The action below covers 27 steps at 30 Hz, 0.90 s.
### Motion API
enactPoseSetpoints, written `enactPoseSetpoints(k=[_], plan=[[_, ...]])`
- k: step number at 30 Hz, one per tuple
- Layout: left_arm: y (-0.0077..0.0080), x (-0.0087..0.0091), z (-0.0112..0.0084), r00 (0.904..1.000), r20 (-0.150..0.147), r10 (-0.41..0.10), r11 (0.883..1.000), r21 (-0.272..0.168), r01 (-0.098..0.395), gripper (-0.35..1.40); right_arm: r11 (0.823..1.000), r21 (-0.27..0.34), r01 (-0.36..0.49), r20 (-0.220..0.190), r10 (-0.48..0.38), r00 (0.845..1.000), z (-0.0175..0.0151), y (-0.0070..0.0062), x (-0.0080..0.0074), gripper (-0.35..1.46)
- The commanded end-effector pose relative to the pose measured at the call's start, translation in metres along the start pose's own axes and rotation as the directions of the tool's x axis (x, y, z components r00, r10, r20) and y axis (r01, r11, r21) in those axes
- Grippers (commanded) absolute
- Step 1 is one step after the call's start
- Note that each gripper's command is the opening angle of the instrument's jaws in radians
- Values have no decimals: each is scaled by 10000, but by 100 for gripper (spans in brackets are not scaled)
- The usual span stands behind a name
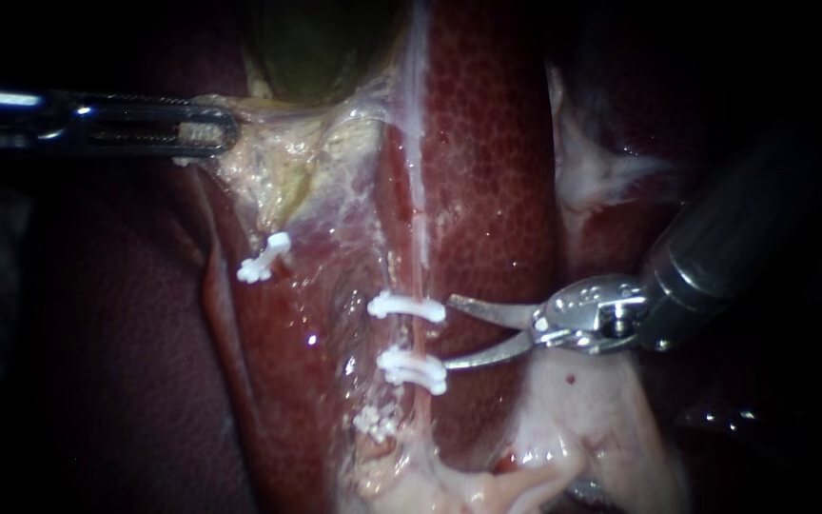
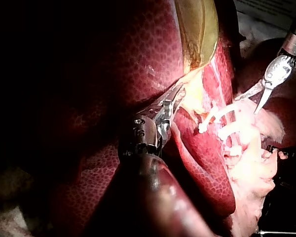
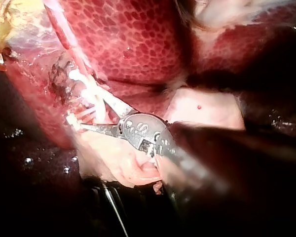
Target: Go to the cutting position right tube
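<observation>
A: Right instrument (image 1: 449, 333)?
B: Claw apart, gripping nothing. Right tube (image 1: 418, 335) sits just ahead of the tips, on the bare stretch between upper clip (image 1: 406, 306) and lower clip (image 1: 413, 369). Each tip is near a clip end.
A: Left instrument (image 1: 221, 131)?
B: Claw clamped on the edge of the pale tissue (image 1: 268, 162), beside the gallbladder (image 1: 321, 48). Well apart from the right one, with bare liver (image 1: 487, 143) between.

**Two instruments, poses and jaw states**

1. The left instrument (image 1: 221, 129): shaft level, up and left of the right tube (image 1: 418, 333), well apart; jaws clamped on tissue (image 1: 251, 157).
2. The right instrument (image 1: 449, 333): blades parted, tips just beside that tube, gripping nothing.
</observation>
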Motion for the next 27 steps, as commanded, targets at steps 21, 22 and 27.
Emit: enactPoseSetpoints(k=[21, 22, 27], plan=[[-1, 1, 2, 10000, 5, 2, 10000, -11, -2, -35, 9880, 1405, -639, -10, 647, 9979, 39, 17, -11, 128], [-1, 1, 2, 10000, 6, 2, 10000, -12, -2, -35, 9869, 1457, -700, -39, 713, 9974, 41, 19, -10, 128], [-1, 1, 2, 10000, 7, 3, 10000, -14, -3, -35, 9858, 1498, -760, -81, 781, 9969, 52, 30, -5, 128]])
